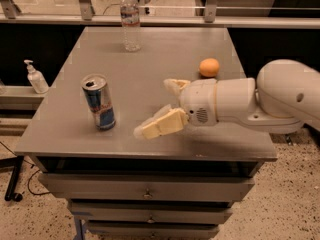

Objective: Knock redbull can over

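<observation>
Starting at the near edge, grey drawers (145,191) with small metal pulls stack beneath the grey table (65,134). Just above that front edge the gripper (154,107) reaches in from the right on a thick white arm (280,96), hanging low over the tabletop. Its two cream-coloured fingers (162,125) are spread wide, one toward the near edge and one farther back, with nothing between them but bare table. The nearer fingertip points left toward the redbull can (99,102), close beside it but not touching.

The redbull can stands upright on the left front part of the table, its silver top and pull-tab facing up. Its side shows blue and silver panels with a red mark; no lettering on it can be read.

Farther back, to the right and behind the arm's wrist, an orange (209,67) rests on the table. Off the left side, a white pump dispenser (36,78) stands on a lower ledge; any writing on it is too small to tell. At the far edge a clear water bottle (131,21) stands upright, with a label band whose print is not legible.
</observation>
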`<state>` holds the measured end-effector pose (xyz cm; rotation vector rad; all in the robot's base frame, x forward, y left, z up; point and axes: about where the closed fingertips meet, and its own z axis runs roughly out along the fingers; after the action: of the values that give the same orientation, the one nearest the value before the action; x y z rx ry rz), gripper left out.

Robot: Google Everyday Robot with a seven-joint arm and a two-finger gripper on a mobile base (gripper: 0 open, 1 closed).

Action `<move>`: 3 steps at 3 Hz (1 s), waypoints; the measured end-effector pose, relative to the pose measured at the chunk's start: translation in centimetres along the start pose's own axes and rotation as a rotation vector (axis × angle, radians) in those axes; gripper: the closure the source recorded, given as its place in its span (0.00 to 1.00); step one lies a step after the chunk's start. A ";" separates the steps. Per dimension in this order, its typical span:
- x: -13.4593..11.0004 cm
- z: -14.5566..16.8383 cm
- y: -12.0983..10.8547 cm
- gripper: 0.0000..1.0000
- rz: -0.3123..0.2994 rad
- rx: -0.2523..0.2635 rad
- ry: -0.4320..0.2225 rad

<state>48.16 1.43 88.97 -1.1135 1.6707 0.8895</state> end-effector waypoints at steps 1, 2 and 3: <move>1.2 4.4 0.0 0.00 -0.018 -0.040 -0.070; 1.2 8.2 -0.1 0.00 -0.033 -0.077 -0.133; 0.4 10.5 -0.3 0.16 -0.030 -0.087 -0.181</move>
<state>51.46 10.65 85.12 -1.0795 1.4762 1.0211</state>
